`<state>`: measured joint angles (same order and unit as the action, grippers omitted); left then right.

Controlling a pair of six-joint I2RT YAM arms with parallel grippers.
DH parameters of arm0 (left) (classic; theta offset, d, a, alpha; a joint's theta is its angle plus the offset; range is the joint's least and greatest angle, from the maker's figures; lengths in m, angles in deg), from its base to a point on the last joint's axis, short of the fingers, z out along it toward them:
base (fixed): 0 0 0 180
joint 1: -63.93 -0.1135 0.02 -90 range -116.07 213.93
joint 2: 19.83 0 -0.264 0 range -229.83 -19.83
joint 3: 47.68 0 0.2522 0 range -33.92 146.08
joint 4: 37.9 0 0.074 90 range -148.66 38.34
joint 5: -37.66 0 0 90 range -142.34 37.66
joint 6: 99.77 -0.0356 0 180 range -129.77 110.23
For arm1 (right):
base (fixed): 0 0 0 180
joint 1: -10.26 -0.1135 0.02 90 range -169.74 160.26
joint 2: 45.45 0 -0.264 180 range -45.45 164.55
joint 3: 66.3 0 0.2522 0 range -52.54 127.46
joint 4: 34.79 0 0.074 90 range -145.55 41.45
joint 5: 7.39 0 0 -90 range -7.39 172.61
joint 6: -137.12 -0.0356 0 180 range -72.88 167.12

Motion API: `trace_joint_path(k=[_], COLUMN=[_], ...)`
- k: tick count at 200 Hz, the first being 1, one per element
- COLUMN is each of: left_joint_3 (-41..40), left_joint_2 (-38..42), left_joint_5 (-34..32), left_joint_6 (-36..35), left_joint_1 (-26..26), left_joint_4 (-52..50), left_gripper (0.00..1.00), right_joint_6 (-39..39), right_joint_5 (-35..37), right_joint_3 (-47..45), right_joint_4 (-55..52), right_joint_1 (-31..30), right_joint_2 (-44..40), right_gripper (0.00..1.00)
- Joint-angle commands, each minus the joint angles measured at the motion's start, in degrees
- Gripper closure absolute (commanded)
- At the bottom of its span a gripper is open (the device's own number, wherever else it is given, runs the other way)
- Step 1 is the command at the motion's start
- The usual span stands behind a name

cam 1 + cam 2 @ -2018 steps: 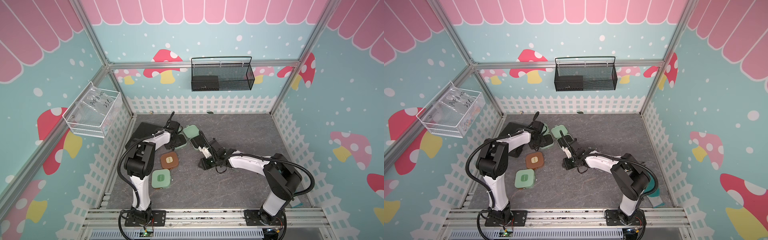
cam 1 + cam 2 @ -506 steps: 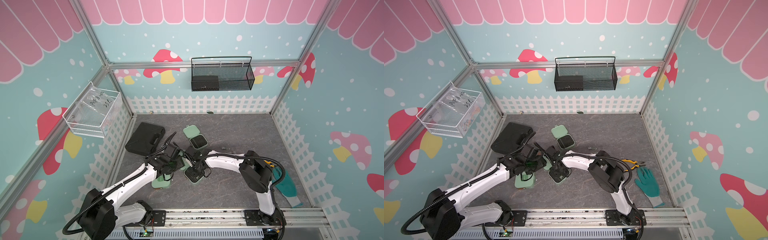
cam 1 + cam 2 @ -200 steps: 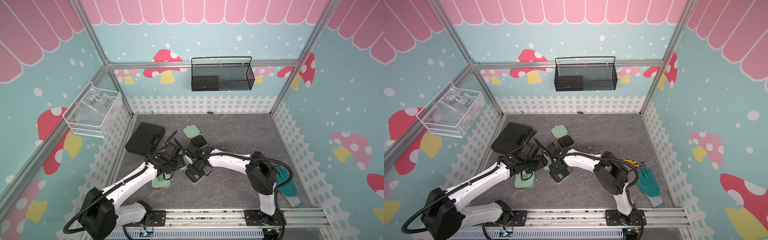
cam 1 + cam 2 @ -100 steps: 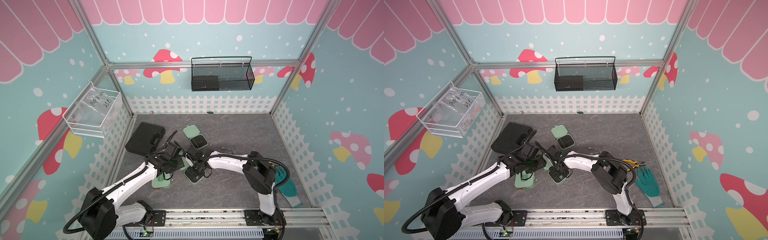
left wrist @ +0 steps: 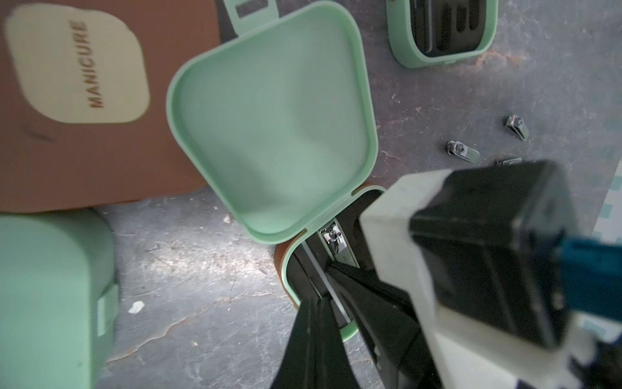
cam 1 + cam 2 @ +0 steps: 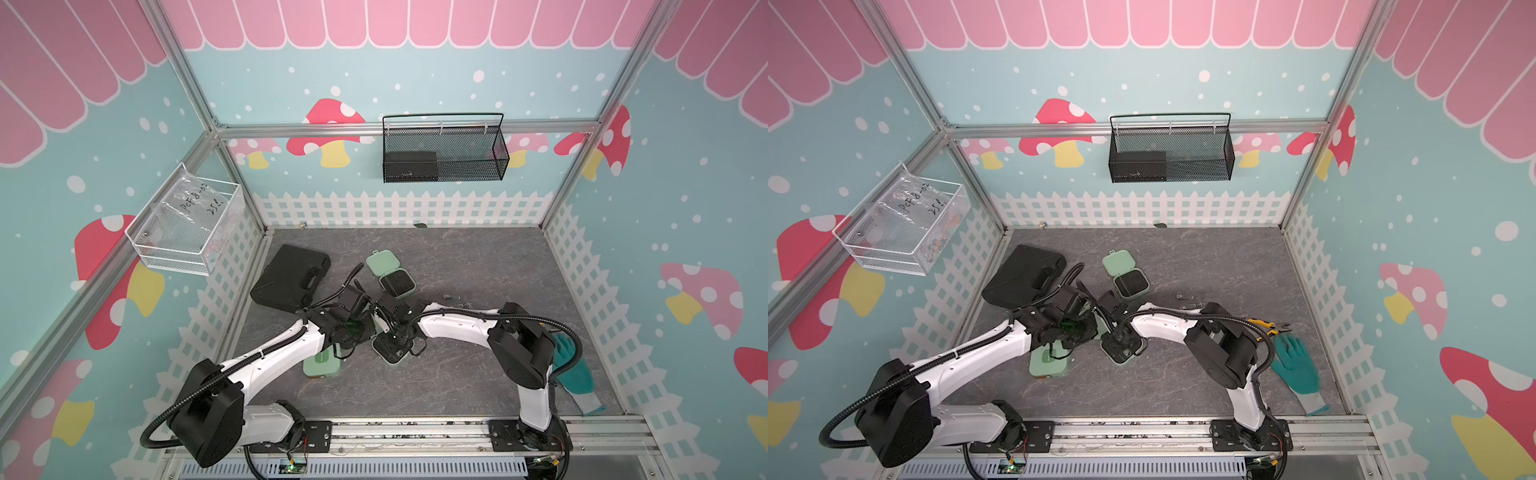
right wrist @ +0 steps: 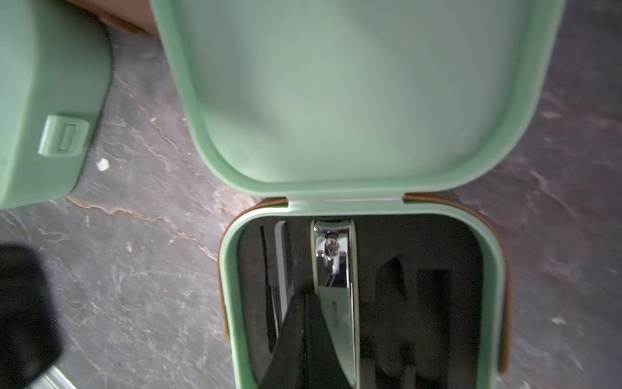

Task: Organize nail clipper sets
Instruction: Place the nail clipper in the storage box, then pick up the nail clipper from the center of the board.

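Mint-green case (image 7: 336, 101), lid open, centre of desk (image 7: 134, 269); clipper (image 7: 333, 269) seated in black insert (image 7: 454, 256). Right fingers (image 7: 296, 330) and left fingers (image 5: 313, 336) just clenched, apparently empty, over insert: probably pressing tools home before lid closure.

Right gripper (image 6: 1116, 336) tip, apparently inside open mint case (image 6: 1128, 360).
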<state>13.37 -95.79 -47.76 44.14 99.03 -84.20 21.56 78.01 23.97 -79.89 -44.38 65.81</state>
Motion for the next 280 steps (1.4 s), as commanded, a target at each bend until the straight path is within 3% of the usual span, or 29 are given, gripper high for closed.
trace_joint_path(k=[1,139,215,280], left_joint_3=[-0.35,-0.48,0.54,0.56], left_joint_2=[-3.12,-11.58,-6.83,-11.91], left_joint_5=[0.69,3.52,1.83,1.94], left_joint_6=[2.05,6.29,7.0,7.23], left_joint_1=[1.3,3.87,3.93,4.07], left_joint_4=[-0.77,4.51,2.41,4.08], left_gripper=[1.0,1.0,1.0,1.0], right_joint_6=[1.04,2.17,2.35,7.23], right_joint_5=[2.79,2.14,1.31,1.33], right_joint_3=[2.98,-8.24,-12.73,-13.08], right_joint_4=[-0.89,0.52,1.95,2.2], right_joint_1=[0.52,9.85,12.87,16.18], right_joint_2=[-6.99,-20.65,-23.49,-22.56], right_gripper=[0.93,0.9,0.9,0.8])
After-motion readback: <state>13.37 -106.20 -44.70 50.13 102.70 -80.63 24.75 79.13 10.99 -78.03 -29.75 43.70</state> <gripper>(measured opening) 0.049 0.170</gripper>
